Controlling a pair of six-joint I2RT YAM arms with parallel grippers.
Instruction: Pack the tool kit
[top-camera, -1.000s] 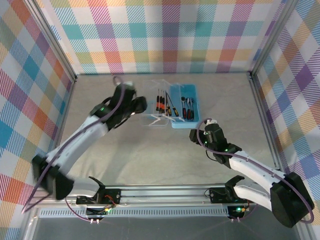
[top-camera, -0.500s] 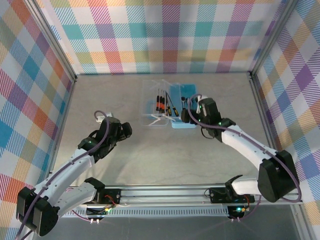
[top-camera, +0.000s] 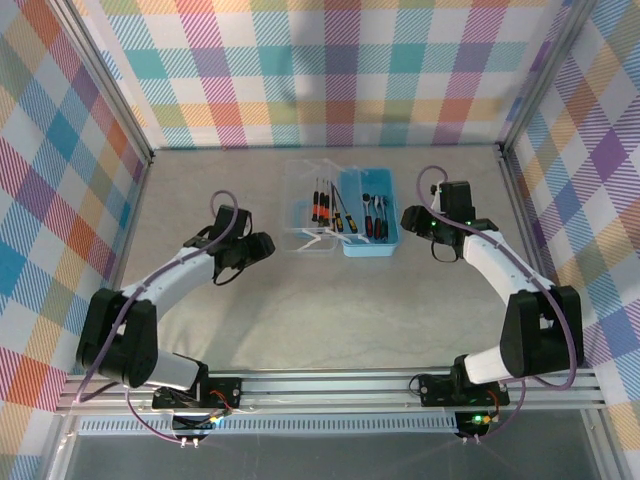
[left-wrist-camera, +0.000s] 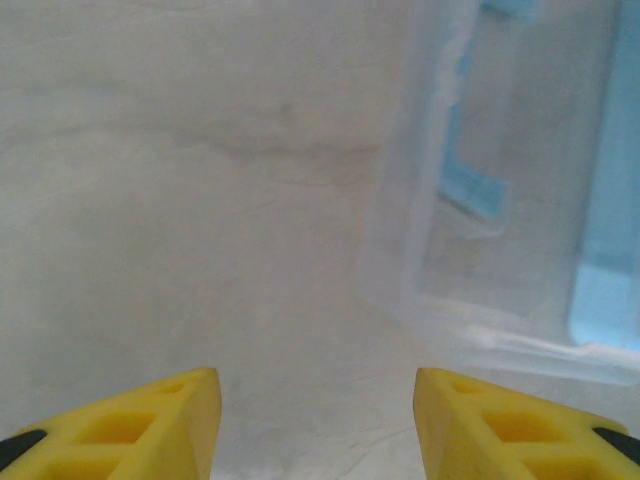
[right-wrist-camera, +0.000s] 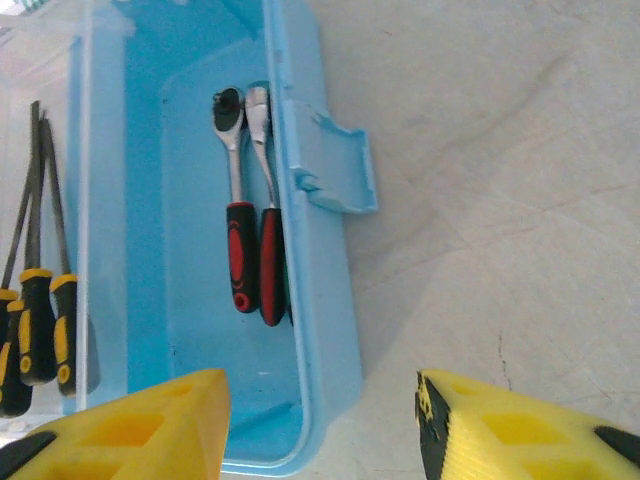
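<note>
The blue box (top-camera: 352, 195) is sitting open toward the far middle of the counter (top-camera: 330, 310), with its clear lid (top-camera: 300, 190) lying flat on the side nearer the left arm. Two ratchets (top-camera: 376, 215) with red-and-black handles are lying side by side inside the box (right-wrist-camera: 130, 200), against the wall that carries the latch; the right wrist view is showing them (right-wrist-camera: 240, 250) clearly. The screwdrivers (top-camera: 322, 208) are lying in a row on the lid side, just beside the box, handles pointing toward the arms (right-wrist-camera: 35, 310).

The left end effector (top-camera: 262, 245) is hovering low over bare counter near the lid's outer edge (left-wrist-camera: 420, 270), its yellow fingers standing apart (left-wrist-camera: 316, 420) with nothing between them. The right end effector (top-camera: 412, 218) is hanging just beside the box's latch side, its fingers also apart and empty (right-wrist-camera: 320, 425).
</note>
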